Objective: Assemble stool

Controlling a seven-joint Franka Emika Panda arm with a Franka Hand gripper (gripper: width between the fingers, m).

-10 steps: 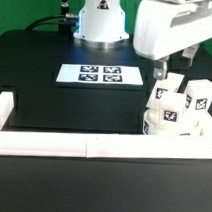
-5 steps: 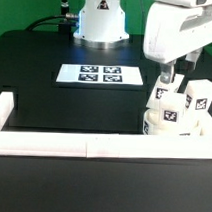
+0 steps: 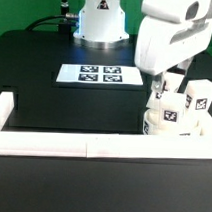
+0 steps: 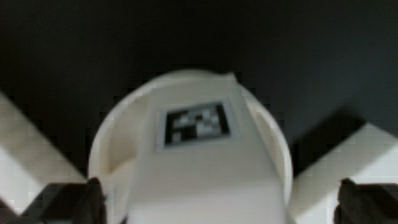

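The stool stands at the exterior view's right, seat [image 3: 153, 124] down and three tagged white legs pointing up: one near my gripper [image 3: 162, 93], one to the right [image 3: 199, 96], one in front [image 3: 172, 115]. My gripper [image 3: 165, 81] straddles the top of the nearest leg. In the wrist view that leg [image 4: 196, 125] fills the middle, its tag facing the camera, and it runs down between my dark fingertips [image 4: 79, 203]. My gripper [image 4: 217, 206] is open, with a gap showing on each side of the leg.
The marker board [image 3: 93, 73] lies flat at mid-table. A long white border rail [image 3: 82, 145] runs along the front, with a raised end at the exterior view's left [image 3: 3, 108]. The robot base [image 3: 102, 22] stands at the back.
My hand swung to the exterior view's right, then back left and lower, closer over the stool's legs. The stool has not moved.
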